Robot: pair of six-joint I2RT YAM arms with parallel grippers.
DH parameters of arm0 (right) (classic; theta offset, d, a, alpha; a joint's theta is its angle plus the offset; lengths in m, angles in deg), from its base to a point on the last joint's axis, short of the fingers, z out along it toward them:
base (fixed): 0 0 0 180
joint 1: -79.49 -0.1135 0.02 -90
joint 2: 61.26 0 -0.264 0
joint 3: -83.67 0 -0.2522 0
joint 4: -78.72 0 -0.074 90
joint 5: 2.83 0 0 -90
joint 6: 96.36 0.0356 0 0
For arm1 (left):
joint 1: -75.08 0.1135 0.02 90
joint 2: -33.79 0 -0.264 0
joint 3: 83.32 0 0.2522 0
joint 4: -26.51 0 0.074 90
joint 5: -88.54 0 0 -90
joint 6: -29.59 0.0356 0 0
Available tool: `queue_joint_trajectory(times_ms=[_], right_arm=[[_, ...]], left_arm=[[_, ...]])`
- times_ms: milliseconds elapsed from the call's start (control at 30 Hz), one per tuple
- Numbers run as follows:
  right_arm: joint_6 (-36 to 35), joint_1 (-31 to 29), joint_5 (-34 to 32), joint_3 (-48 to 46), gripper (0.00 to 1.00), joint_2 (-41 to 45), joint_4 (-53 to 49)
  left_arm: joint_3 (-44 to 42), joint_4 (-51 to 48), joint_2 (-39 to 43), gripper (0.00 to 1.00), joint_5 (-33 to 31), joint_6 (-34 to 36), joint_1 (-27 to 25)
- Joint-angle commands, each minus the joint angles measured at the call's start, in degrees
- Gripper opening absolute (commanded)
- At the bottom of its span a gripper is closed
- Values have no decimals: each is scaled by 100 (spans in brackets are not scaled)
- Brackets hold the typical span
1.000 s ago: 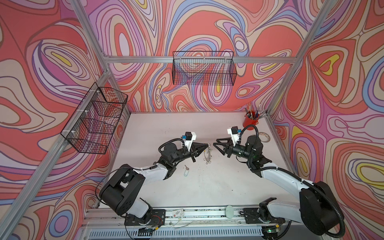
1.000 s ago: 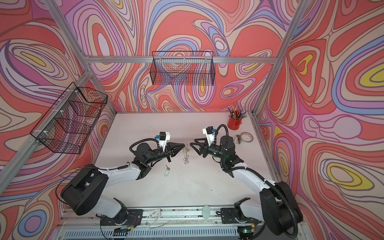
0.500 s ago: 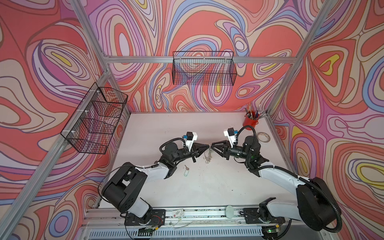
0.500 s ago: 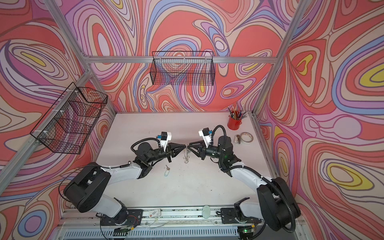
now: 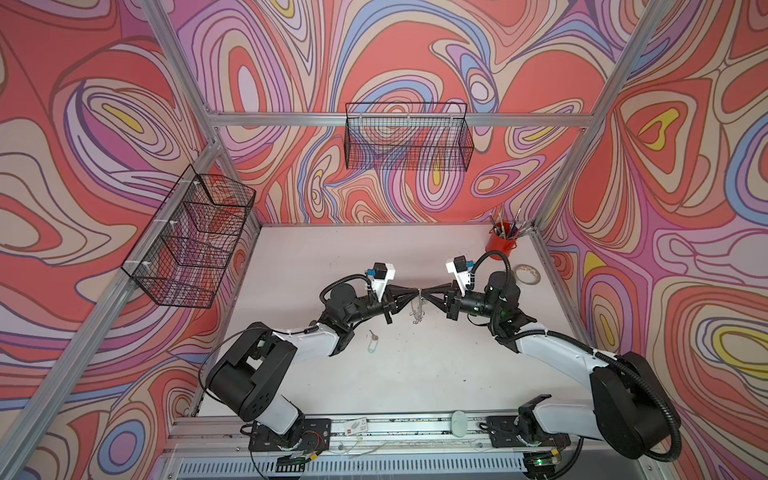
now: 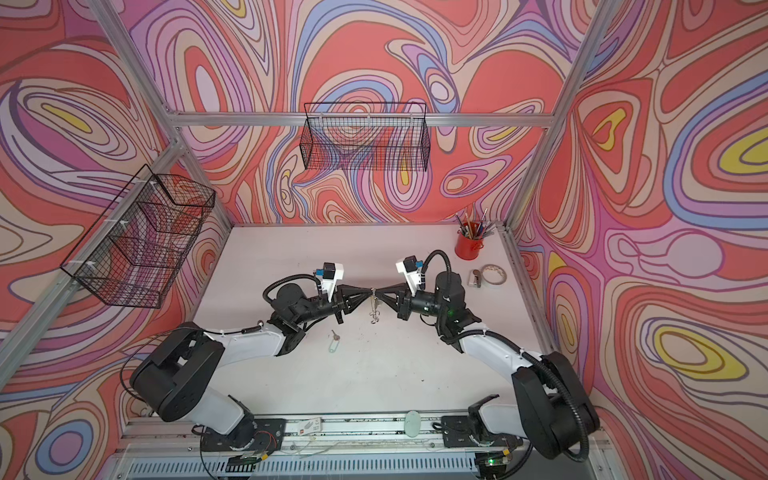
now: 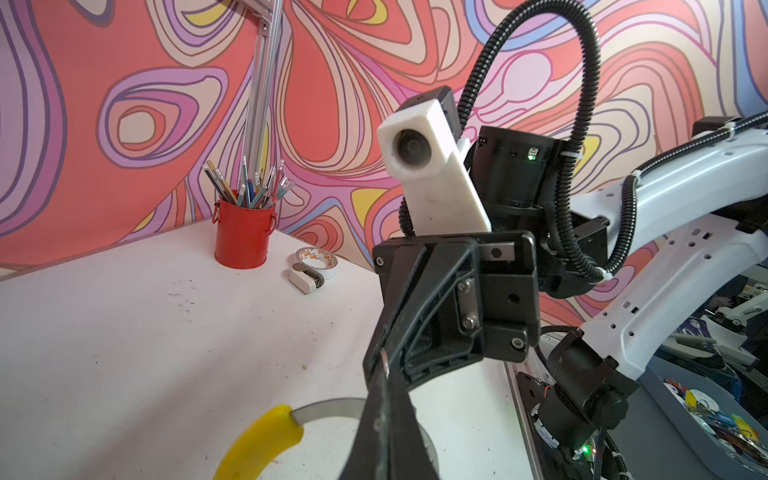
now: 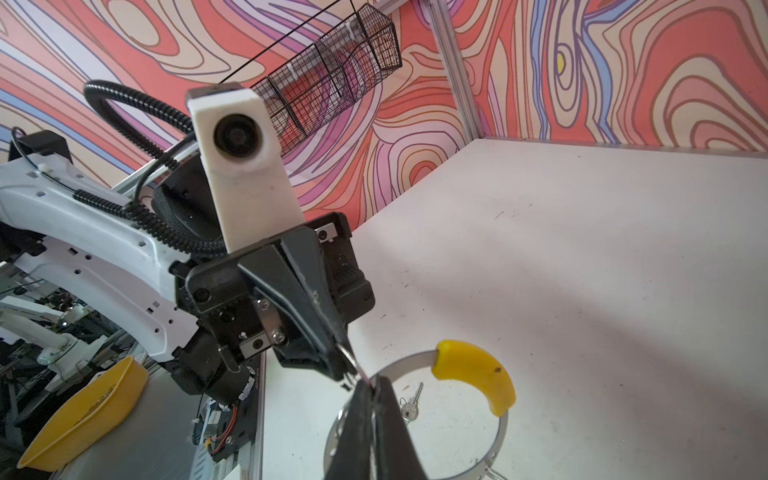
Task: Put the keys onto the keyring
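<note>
The left gripper [image 5: 413, 292] and the right gripper [image 5: 428, 292] meet nose to nose above the tabletop [image 5: 415, 374]. Both are pressed together, each pinching the rim of the one keyring [image 5: 417, 309] that hangs between them, with its single yellow sleeve [image 8: 473, 374]. I count one key [image 5: 372, 342] lying flat beside the left arm. One red pen pot [image 5: 500, 248] and one tape roll [image 5: 528, 274] sit far right.

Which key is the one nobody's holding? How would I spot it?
Look down at the white tabletop. Right beside the left robot arm's white forearm lies a small silver metal key with a pale see-through plastic tag. Unlike the big grey metal hoop with a yellow sleeve hanging nearby, it lies flat on the table, all alone.
</note>
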State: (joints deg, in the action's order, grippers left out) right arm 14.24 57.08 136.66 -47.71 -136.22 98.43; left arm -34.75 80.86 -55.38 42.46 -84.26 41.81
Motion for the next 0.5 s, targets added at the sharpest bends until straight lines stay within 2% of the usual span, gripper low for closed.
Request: queue_joint_trajectory(times_ms=[0,300,467], right_arm=[[-30,-43,77,136,0,-62,72],[-196,-41,-431,-12,0,181,95],[-480,-43,-598,-5,0,219,11]], left_arm=[[149,444,-79,0,124,-42,21],[132,-225,181,1,180,215,91],[184,-1018,494,24,109,530,128]])
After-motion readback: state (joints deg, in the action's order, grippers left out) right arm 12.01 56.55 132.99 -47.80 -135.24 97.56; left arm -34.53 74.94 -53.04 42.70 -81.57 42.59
